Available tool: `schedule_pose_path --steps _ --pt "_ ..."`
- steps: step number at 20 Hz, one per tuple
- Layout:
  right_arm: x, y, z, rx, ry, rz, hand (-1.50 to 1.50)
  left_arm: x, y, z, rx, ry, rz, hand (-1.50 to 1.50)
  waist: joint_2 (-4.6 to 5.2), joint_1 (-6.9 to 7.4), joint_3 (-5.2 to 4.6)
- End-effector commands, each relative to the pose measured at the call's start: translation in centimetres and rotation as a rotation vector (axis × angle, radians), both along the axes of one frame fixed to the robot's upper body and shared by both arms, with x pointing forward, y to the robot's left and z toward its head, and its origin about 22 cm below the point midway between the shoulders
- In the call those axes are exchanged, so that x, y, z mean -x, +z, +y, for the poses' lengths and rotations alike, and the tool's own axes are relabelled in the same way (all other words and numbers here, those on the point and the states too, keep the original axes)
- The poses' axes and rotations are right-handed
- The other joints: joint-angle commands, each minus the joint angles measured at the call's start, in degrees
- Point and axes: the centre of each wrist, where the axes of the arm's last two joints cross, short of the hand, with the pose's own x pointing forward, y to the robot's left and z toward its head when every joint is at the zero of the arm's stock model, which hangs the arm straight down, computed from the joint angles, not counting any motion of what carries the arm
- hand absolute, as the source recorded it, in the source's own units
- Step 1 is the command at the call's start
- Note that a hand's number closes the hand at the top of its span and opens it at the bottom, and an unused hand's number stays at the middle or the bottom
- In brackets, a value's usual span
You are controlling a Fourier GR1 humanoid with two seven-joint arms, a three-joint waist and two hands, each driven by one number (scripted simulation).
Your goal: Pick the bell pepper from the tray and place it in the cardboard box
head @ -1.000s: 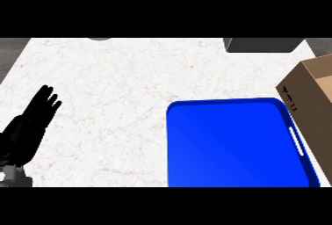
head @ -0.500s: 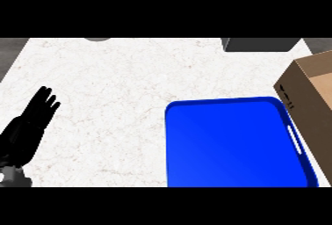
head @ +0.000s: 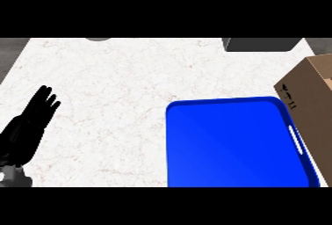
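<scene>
A blue tray (head: 233,140) lies on the white counter at the lower right of the head view, and nothing shows on its surface. No bell pepper is in view. A brown cardboard box (head: 312,101) stands right beside the tray at the right edge, cut off by the frame. My left hand (head: 29,125) rests open at the left edge, fingers straight and pointing up. My right hand does not show.
A dark grey object (head: 262,44) sits at the counter's far edge, upper right. A small grey round thing (head: 99,39) peeks in at the top edge. The white marbled counter (head: 123,88) spreads between my left hand and the tray.
</scene>
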Motion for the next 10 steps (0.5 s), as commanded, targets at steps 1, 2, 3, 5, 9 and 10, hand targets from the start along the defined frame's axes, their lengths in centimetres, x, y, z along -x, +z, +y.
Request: schedule_pose_path --steps 1,2,3,5,9,10 --pt "3.5 -1.6 -2.5 -0.024 0.03 0.001 -1.5 -0.9 0.2 -0.8 0.009 -0.001 -0.013 0.0 0.1 0.09 0.05" --pt "4.3 -0.4 -3.5 0.017 0.051 0.002 -1.5 0.8 0.3 0.6 0.004 0.005 -0.013 0.0 0.06 0.34 0.06" --pt "4.5 1.2 -3.7 -0.008 0.063 -0.01 -1.5 -1.2 1.1 0.3 -0.008 0.006 -0.007 0.0 0.07 0.06 0.04" --pt "5.0 0.6 -4.7 0.008 0.045 -0.003 -1.5 0.2 -0.3 1.2 -0.008 -0.01 0.002 0.0 0.11 0.41 0.04" --pt "7.1 0.4 -6.5 0.024 0.059 -0.006 -1.5 1.5 0.1 -0.6 0.008 -0.029 0.0 0.0 0.08 0.56 0.06" --pt "6.8 -2.2 -5.9 0.02 0.064 -0.001 -1.5 0.6 0.7 -0.4 -0.002 -0.008 -0.021 0.0 0.11 0.51 0.06"
